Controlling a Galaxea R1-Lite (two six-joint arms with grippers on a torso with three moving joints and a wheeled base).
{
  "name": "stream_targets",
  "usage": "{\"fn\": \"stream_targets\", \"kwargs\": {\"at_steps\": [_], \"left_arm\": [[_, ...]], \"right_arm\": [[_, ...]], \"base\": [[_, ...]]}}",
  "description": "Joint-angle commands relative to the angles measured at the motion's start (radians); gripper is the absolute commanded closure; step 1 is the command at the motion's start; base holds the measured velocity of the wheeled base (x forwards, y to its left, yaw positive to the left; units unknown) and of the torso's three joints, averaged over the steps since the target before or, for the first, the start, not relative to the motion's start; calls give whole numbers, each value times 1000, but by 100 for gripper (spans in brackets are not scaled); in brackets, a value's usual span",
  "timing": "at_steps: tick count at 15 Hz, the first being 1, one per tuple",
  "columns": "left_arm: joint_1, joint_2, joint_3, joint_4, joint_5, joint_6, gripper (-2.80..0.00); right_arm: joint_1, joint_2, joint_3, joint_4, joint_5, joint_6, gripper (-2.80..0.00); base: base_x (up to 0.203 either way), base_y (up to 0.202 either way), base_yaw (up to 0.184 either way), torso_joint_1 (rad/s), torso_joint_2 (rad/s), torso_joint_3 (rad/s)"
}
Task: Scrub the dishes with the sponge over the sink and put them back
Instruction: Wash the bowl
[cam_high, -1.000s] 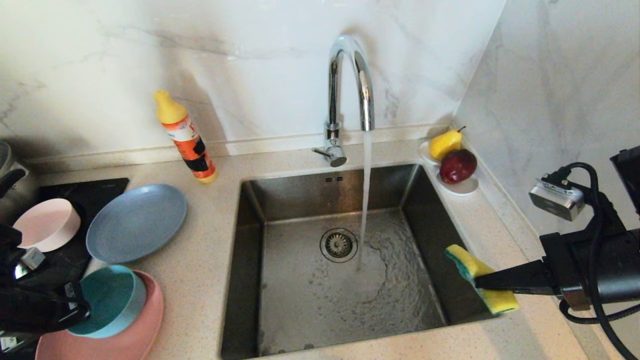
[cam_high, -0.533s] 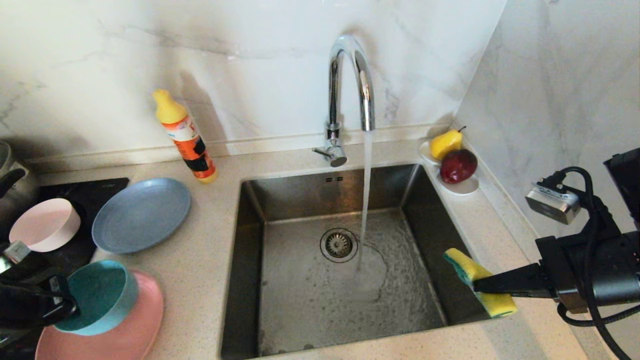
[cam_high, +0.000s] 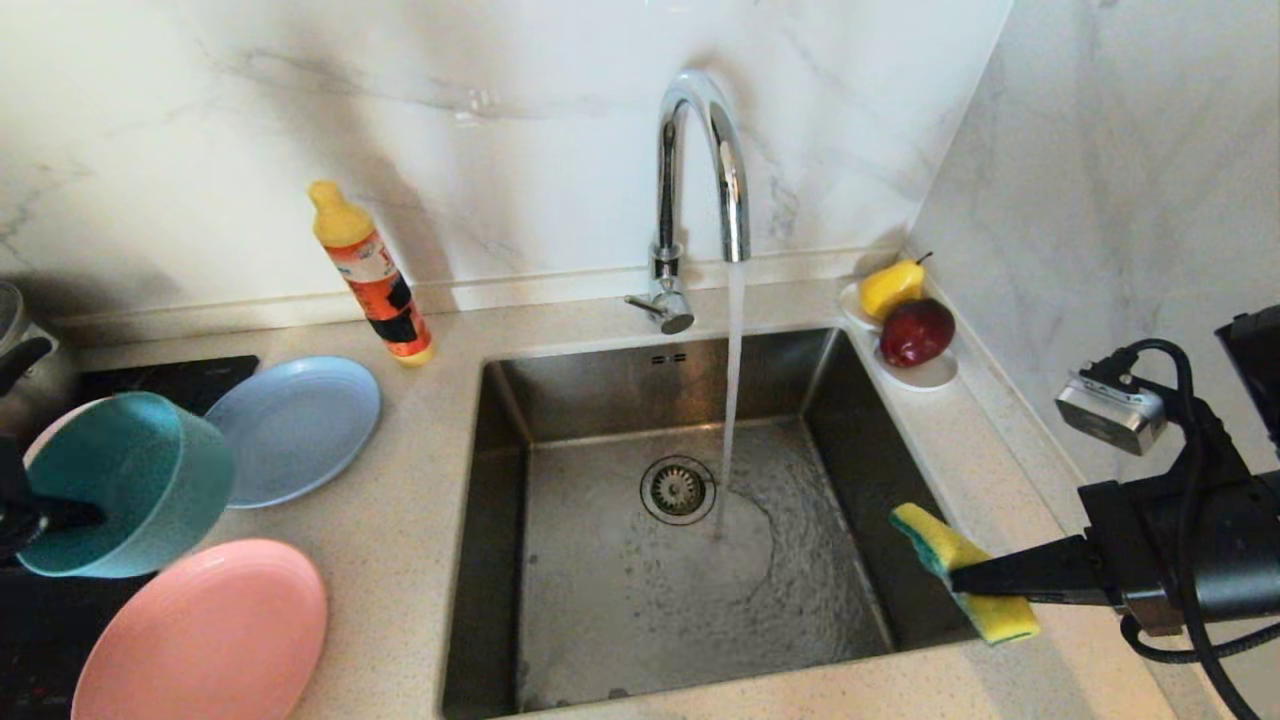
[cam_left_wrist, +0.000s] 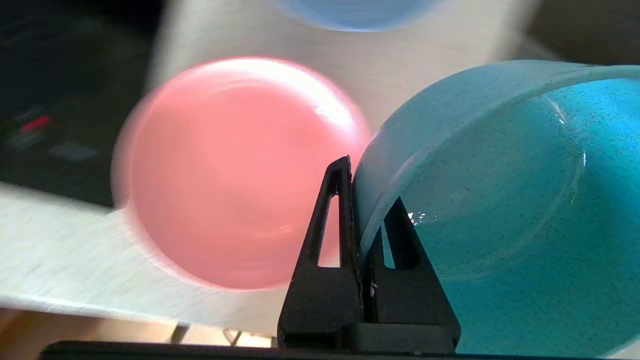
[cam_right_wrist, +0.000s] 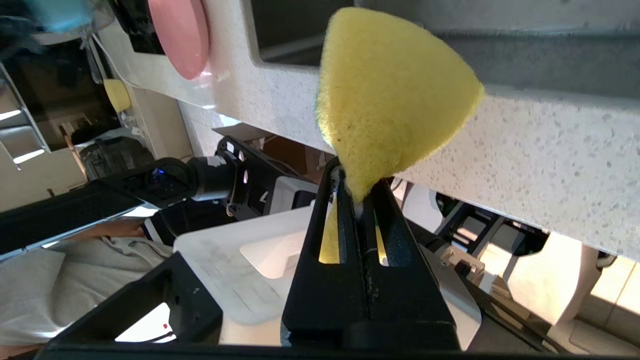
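My left gripper (cam_high: 62, 516) is shut on the rim of the teal bowl (cam_high: 125, 485), one finger inside and one outside. The bowl hangs tilted above the counter at the far left. In the left wrist view the gripper (cam_left_wrist: 367, 185) pinches the teal bowl's (cam_left_wrist: 500, 200) wall. Below lies the salmon-pink plate (cam_high: 200, 630) (cam_left_wrist: 235, 170), and the grey-blue plate (cam_high: 295, 430) sits farther back. The pale pink bowl is hidden behind the teal one. My right gripper (cam_high: 955, 577) (cam_right_wrist: 357, 192) is shut on the sponge (cam_high: 935, 540) (cam_right_wrist: 390, 90) at the sink's (cam_high: 620, 385) right edge.
Water runs from the chrome faucet (cam_high: 700, 150) into the basin near the drain (cam_high: 677, 490). An orange detergent bottle (cam_high: 375, 280) stands behind the plates. A white dish (cam_high: 930, 373) with a pear and an apple sits at the back right corner. A black cooktop (cam_high: 150, 385) lies far left.
My left gripper has lifted the teal bowl off the salmon-pink plate, up and toward the back, and the bowl now covers the pale pink bowl. The right arm and sponge have stayed put.
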Motion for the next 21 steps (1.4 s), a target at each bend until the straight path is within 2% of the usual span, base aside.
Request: {"fn": "stream_targets", "kwargs": {"at_steps": [1,4,6,8,11,16,18,19,21], "left_arm": [[-97,-58,-20,-1,-23,-4,0],[-278,22,-31,-43,-8,-1,0],[-404,93,-41,-92,52,0,0],[-533,168,-44,-215,95,-7,0],[-711,269,-63,-283,188,-54,0],[-949,498,-146,-341,334,-215,0],[-1019,561,-203,-347,373,-367,0],[-1044,592,-233,-347,392,-413,0],[-1076,657,-294,-346,463,-442,0]], "right_arm": [[-1,-5,8,1,2,1,0],[0,-26,-6,0,2,1,0],[-1,-35,0,0,4,-4,0],[-1,-27,4,0,4,-4,0],[-5,-29,6,-1,2,-4,0],[-11,-36,6,-22,2,-4,0],[-11,-26,17,-23,3,-4,0],[-11,-20,21,-25,4,-4,0],[-11,-13,20,-27,5,-4,0]], "base": [[0,0,0,0,0,0],[0,0,0,0,0,0],[0,0,0,0,0,0],[0,0,0,0,0,0],[0,0,0,0,0,0],[0,0,0,0,0,0],[0,0,0,0,0,0],[0,0,0,0,0,0],[0,0,0,0,0,0]]}}
